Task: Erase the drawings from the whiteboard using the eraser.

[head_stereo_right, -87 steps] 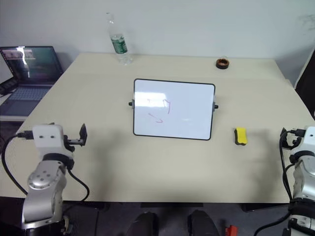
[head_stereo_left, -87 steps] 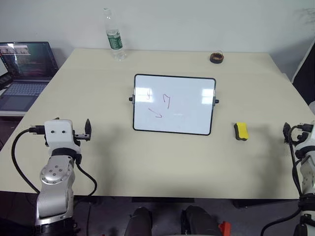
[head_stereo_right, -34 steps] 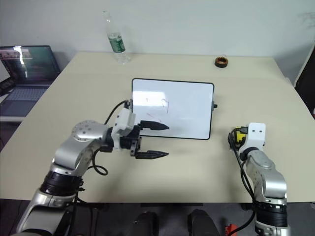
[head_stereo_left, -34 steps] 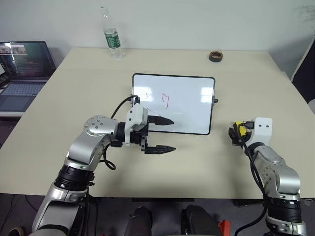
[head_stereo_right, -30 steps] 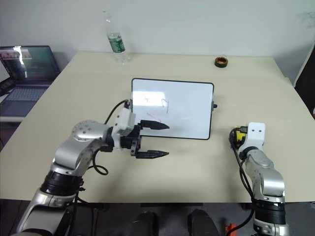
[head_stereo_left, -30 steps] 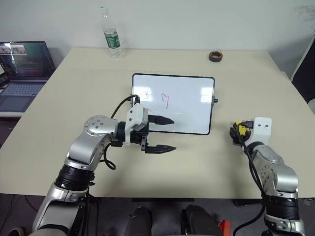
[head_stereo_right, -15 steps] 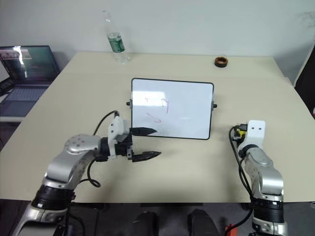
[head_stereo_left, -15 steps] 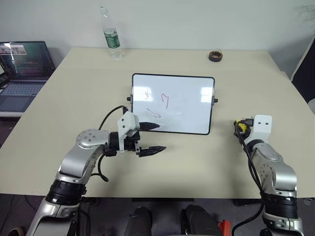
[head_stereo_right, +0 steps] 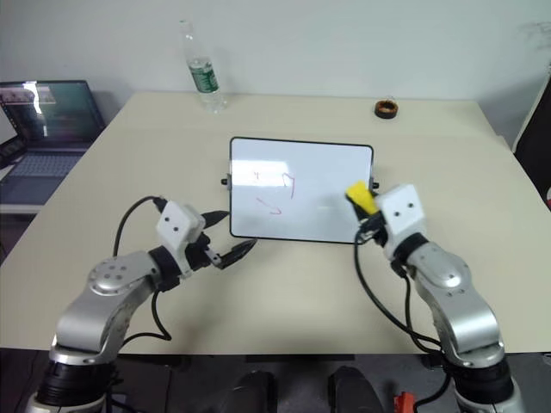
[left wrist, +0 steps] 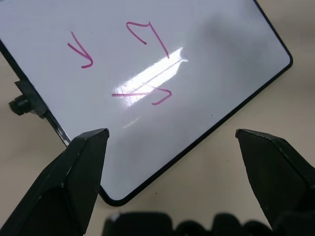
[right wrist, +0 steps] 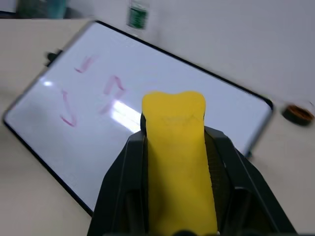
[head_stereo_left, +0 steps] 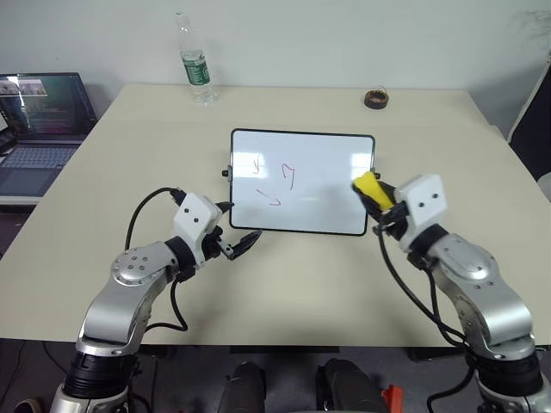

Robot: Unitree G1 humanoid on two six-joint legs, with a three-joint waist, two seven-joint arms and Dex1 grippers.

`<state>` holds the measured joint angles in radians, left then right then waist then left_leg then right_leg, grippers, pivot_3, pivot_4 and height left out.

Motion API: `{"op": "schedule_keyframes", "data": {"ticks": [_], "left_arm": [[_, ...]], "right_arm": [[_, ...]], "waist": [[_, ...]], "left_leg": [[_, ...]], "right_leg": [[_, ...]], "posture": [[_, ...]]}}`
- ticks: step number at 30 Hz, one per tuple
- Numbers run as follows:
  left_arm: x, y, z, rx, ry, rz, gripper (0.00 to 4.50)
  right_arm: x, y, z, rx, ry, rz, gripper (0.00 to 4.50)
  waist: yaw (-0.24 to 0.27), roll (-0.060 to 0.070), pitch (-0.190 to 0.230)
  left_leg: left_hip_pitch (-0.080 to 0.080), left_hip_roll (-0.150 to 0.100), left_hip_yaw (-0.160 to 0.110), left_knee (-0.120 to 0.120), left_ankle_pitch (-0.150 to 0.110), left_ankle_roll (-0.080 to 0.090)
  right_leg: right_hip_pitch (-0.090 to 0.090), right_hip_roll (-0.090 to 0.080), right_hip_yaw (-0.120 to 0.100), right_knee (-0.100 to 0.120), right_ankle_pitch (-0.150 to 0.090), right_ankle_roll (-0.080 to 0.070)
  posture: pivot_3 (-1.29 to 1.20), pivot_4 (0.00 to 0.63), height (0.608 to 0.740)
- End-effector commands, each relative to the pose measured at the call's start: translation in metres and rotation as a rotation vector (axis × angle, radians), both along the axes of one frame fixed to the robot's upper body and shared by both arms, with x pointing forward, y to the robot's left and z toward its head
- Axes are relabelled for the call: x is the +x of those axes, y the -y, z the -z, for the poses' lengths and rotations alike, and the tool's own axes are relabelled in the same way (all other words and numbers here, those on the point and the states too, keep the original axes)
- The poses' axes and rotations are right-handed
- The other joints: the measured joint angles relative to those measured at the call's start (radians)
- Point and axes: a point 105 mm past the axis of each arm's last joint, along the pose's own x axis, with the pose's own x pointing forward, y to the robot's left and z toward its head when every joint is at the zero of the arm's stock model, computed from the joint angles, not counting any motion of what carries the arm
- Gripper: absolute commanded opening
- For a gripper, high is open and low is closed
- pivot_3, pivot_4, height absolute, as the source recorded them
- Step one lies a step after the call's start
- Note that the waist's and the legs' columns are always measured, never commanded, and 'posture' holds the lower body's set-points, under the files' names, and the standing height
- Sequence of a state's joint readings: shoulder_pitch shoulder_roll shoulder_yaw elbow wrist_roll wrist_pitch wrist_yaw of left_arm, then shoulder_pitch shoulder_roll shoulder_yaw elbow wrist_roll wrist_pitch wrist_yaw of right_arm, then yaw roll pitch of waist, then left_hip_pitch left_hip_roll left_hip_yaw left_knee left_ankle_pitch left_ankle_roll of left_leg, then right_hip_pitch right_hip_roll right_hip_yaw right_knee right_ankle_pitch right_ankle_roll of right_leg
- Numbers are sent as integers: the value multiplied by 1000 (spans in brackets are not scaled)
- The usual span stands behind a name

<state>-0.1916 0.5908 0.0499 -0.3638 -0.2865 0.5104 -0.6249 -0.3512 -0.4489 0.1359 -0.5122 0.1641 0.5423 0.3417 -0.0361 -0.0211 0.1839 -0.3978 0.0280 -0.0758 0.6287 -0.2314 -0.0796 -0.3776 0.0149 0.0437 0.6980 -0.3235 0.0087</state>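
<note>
The whiteboard [head_stereo_left: 302, 181] stands tilted near the middle of the desk [head_stereo_left: 482, 163], and everything else is placed from it here. The drawings [head_stereo_left: 277, 182], a few thin red strokes and hooks, sit on the board's left half, unwiped.

The right gripper [head_stereo_left: 379, 200] hangs over the board's right edge, close to the small black knob on that side. Its fingers are clamped on the eraser [head_stereo_left: 368, 187], which sticks out past them toward the board's surface with its yellow face up. In the right wrist view the eraser [right wrist: 179, 162] stands between the two black fingers [right wrist: 120, 187], aimed across the board toward the red marks.

The left gripper [head_stereo_left: 238, 242] sits just off the board's near left corner, above the bare desk. Its fingers [left wrist: 69, 182] are spread apart with nothing between them, and the left wrist view looks through the gap at the board's corner and the red marks.

Beyond the board's far left corner stands a plastic bottle [head_stereo_left: 195, 60]. Beyond its far right corner lies a dark ring [head_stereo_left: 376, 98]. Well to the board's left, off the desk, a laptop [head_stereo_left: 45, 116] is open.
</note>
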Motion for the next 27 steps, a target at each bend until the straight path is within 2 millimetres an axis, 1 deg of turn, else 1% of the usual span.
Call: {"op": "schedule_keyframes", "data": {"ticks": [1,3,5,7,11,13,15,18,21,23,24,25,26,27], "left_arm": [[4,-9,-16,19,58,-40,4500],[6,-11,-18,27,61,-45,4500],[7,-15,-19,45,47,-37,4500],[6,-16,-17,72,33,-19,4500],[3,-9,-19,93,34,39,4500],[3,-6,-21,97,36,58,4500],[2,-3,-21,99,35,75,4500],[1,-2,-21,98,30,81,4500],[-1,0,-15,99,15,81,4500],[-2,2,-13,92,8,85,4500],[-3,3,-13,90,6,87,4500],[-3,3,-12,90,5,91,4500],[-4,4,-12,90,3,93,4500],[-4,3,-11,92,2,93,4500]], "right_arm": [[10,-30,-6,-83,83,-112,1159],[21,-43,-8,-105,100,-142,1159],[37,-58,-10,-139,121,-162,1159],[51,-67,-12,-176,146,-168,1159],[78,-74,-10,-238,172,-139,1158],[89,-74,-9,-249,169,-126,1158],[97,-72,-2,-281,153,-125,1158],[101,-71,8,-322,129,-133,1157],[92,-74,36,-444,67,-221,1156],[84,-74,50,-526,54,-277,1156],[83,-74,52,-548,59,-286,1156],[85,-73,47,-549,86,-265,1156],[88,-73,41,-538,115,-243,1156],[93,-74,30,-510,158,-202,1156]], "waist": [[1,0,0],[2,0,0],[1,0,0],[1,0,0],[2,0,0],[4,0,0],[5,0,0],[3,0,0],[3,0,0],[3,0,0],[3,0,0],[3,0,0],[2,0,0],[2,0,0]], "left_leg": [[0,0,0,0,0,0],[0,0,0,0,0,0],[0,0,0,0,0,0],[0,0,0,0,0,0],[-1,0,0,0,0,0],[-2,1,0,0,0,0],[-2,1,0,0,0,0],[-2,1,0,0,0,0],[-1,1,0,0,0,0],[-1,1,0,0,0,0],[-1,1,0,0,0,0],[0,1,0,0,0,0],[0,1,0,0,0,0],[0,1,0,1,0,0]], "right_leg": [[0,0,0,0,0,0],[0,0,0,0,0,0],[0,0,0,0,0,0],[-1,0,0,0,0,0],[-1,-1,0,0,0,0],[-1,-1,-1,0,0,0],[-1,-2,-1,0,0,0],[-1,-2,-1,0,0,0],[-2,-2,-1,0,0,0],[-1,-2,0,1,0,0],[-1,-2,-1,1,0,0],[-1,-2,-1,1,0,0],[-1,-2,0,2,0,0],[-1,-2,0,2,0,-1]], "posture": [[0,150,740],[0,150,740],[0,150,740],[0,150,740],[0,150,740],[0,150,740],[0,150,740],[0,150,740],[0,150,740],[0,150,740],[0,150,740],[0,150,740],[0,150,740],[0,150,740]]}}
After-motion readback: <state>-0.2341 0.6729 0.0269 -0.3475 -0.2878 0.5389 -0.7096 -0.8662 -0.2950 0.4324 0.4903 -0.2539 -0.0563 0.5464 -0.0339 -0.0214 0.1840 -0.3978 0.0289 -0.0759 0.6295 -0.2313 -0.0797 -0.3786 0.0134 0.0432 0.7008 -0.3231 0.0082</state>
